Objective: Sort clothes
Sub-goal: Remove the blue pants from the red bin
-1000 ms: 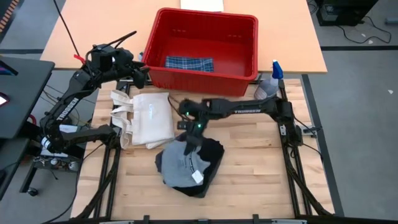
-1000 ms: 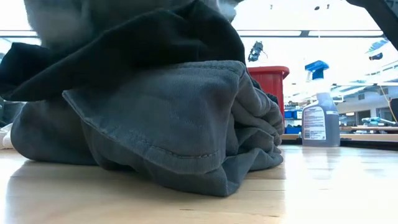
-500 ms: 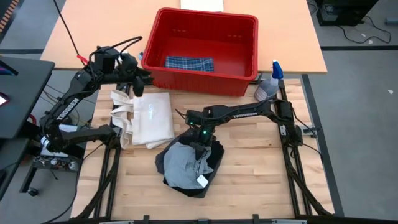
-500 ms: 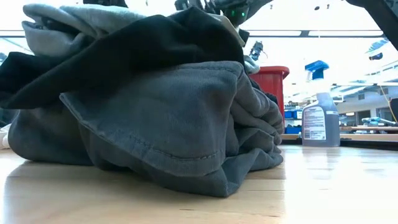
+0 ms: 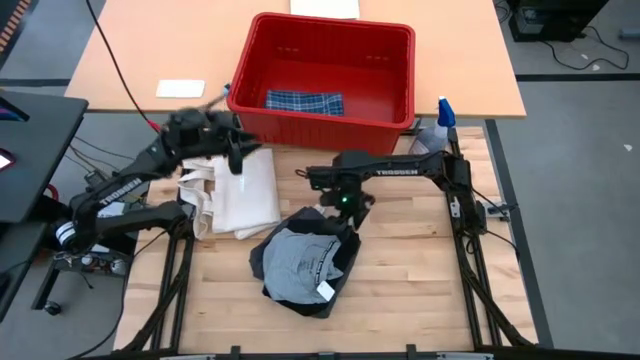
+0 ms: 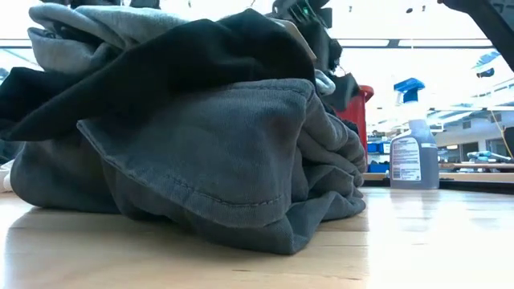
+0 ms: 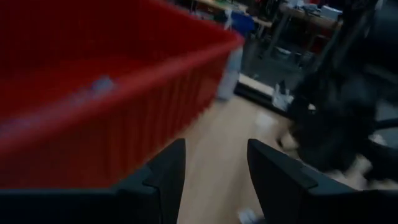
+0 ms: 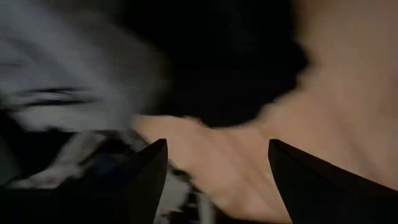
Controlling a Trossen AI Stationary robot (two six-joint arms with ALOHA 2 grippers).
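A pile of clothes lies on the wooden table: a light grey garment (image 5: 298,262) (image 6: 209,160) on top of a black piece (image 5: 345,250) (image 6: 185,56), with dark grey cloth beneath. A blue-and-white plaid piece (image 5: 305,102) lies flat on the floor of the red bin (image 5: 400,75). My right gripper (image 5: 345,207) (image 8: 216,149) hovers open over the pile's far edge with nothing between its fingers. My left gripper (image 5: 236,152) (image 7: 214,152) hangs open and empty over the cream tote bag (image 5: 240,190), close to the bin's near left corner.
A spray bottle (image 5: 432,135) (image 6: 414,136) stands at the table's far right, beside the bin. The tote bag lies left of the pile, its handles toward the left edge. A white card (image 5: 180,88) lies on the far tabletop. Bare wood (image 5: 410,270) shows right of the pile.
My right gripper has opened and let go of the grey garment, then drawn back to the right and a little toward the far edge. The garment's raised part has dropped and settled on the pile. My left gripper has swung from beside the bin toward the near edge, over the tote bag.
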